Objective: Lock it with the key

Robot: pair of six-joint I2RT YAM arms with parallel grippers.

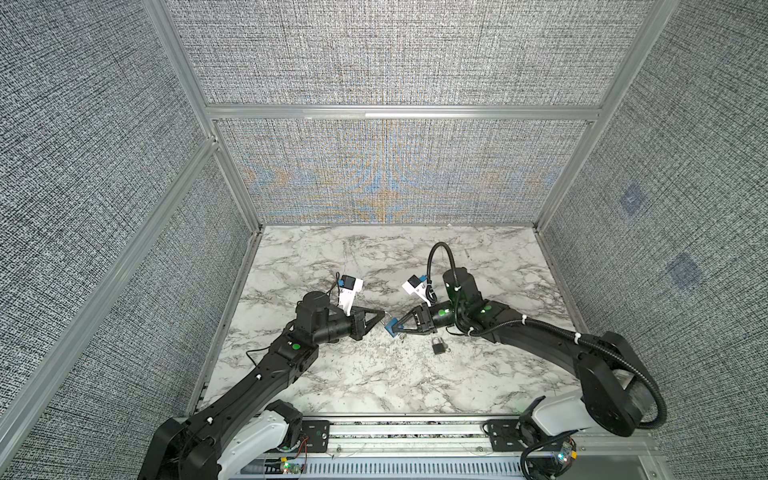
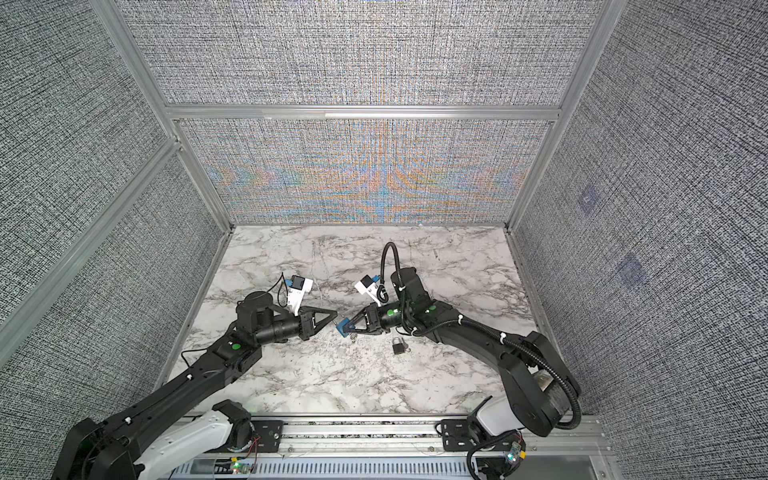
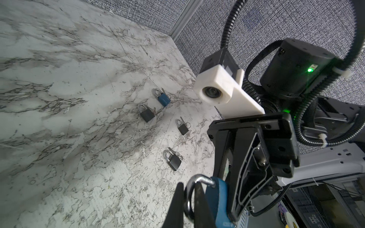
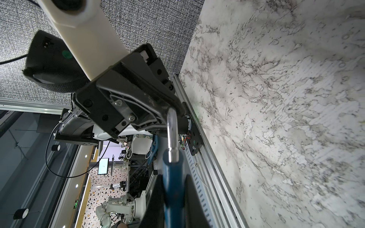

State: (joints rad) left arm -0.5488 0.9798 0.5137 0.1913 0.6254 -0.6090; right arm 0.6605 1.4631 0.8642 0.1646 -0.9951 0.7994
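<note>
Both top views show 1 grey padlock (image 1: 438, 345) lying on the marble table (image 1: 332, 374), lower right of the 2 grippers, with the right arm covering the surface behind it. The left wrist view shows 4 locks in that area: 3 dark padlocks (image 3: 147, 114) and a spare blue padlock (image 3: 164, 99), all flat and well apart from each other. Small metal pieces lie beside them, too small to name. The right wrist view shows none of these, only bare marble and the table's front rail.

The blue padlock (image 1: 390, 330) is in the air above the middle of the table, between the 2 arms. It has a blue body and a silver shackle (image 4: 172, 134). The right gripper (image 1: 397, 326) is clamped on the body's flat sides. The left gripper (image 1: 383, 312) is closed, and the left wrist view shows the shackle's bend (image 3: 194, 177) pinched between its fingers. Whether the shackle is latched I cannot tell.

In both top views the lock's long axis runs roughly level from one gripper to the other. The shackle end points toward the left of the frame and slightly up, and the body's base faces right into the right gripper.
</note>
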